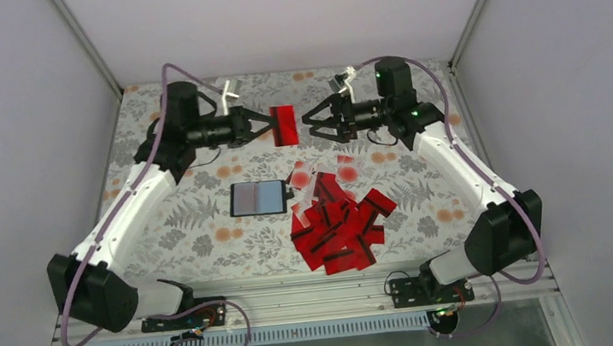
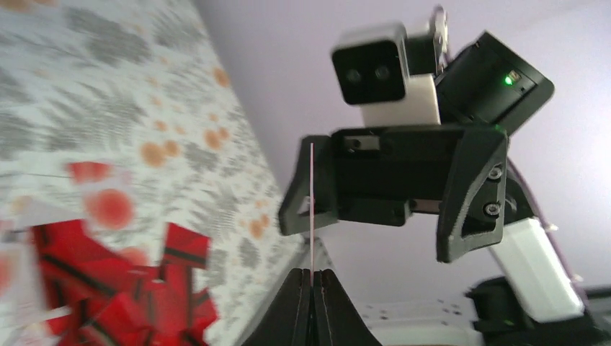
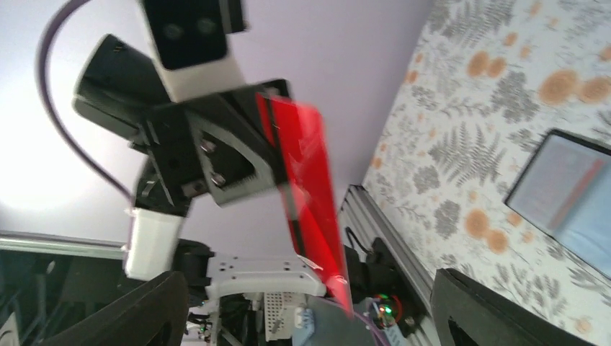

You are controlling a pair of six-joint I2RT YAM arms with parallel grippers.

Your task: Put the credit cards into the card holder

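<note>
We see our left gripper [image 1: 270,125] clamped on one credit card [image 1: 284,125] held aloft near 12 o'clock, right gripper [image 1: 312,126] spread wide at its 3 o'clock, card holder [image 1: 259,198] open on the floral cloth [image 1: 206,226], pile of credit cards [image 1: 339,225] at its 4 o'clock.

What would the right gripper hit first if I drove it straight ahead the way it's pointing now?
Most likely the credit card pinched in the left gripper, held in the air facing the open right gripper. Their heights look matched in the wrist view, though depth isn't certain.
</note>
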